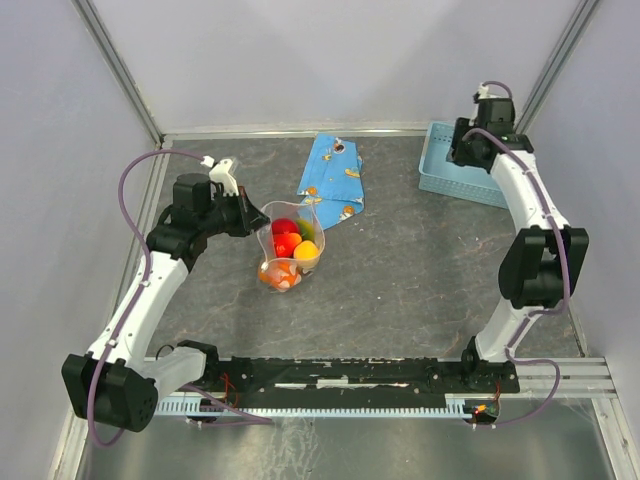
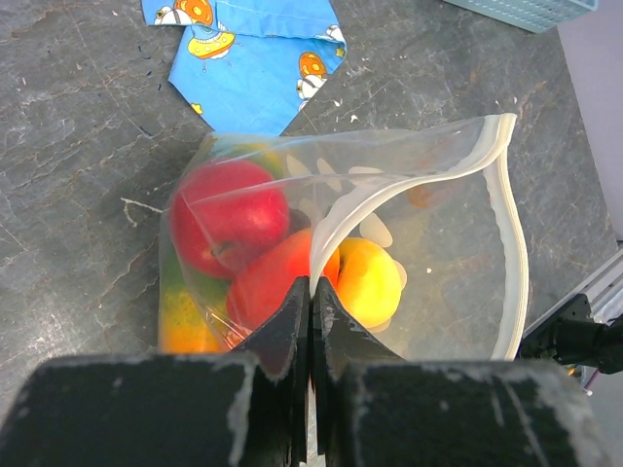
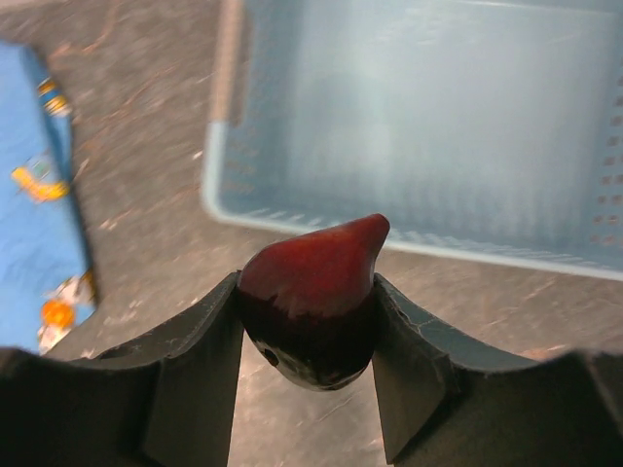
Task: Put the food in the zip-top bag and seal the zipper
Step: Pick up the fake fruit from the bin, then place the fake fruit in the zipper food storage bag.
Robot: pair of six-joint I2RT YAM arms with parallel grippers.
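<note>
grey table (image 1: 400, 285) | carries: blue wrapper (image 1: 332, 180); light-blue basket (image 1: 445, 165); zip-top bag (image 2: 458, 272)

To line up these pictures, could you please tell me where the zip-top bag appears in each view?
Top external: the zip-top bag stands left of centre, at the left arm's jaws.
Left wrist: it fills the middle, its mouth edge pinched in the jaws.
Right wrist: not in it.
Shared landmark: the blue wrapper, visible in all three views.

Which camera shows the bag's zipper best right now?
Left wrist: the zipper curves whitish around the open mouth, pinched by the left end effector. Top external shows the zip-top bag, but the strip is tiny. Right wrist misses it.
</note>
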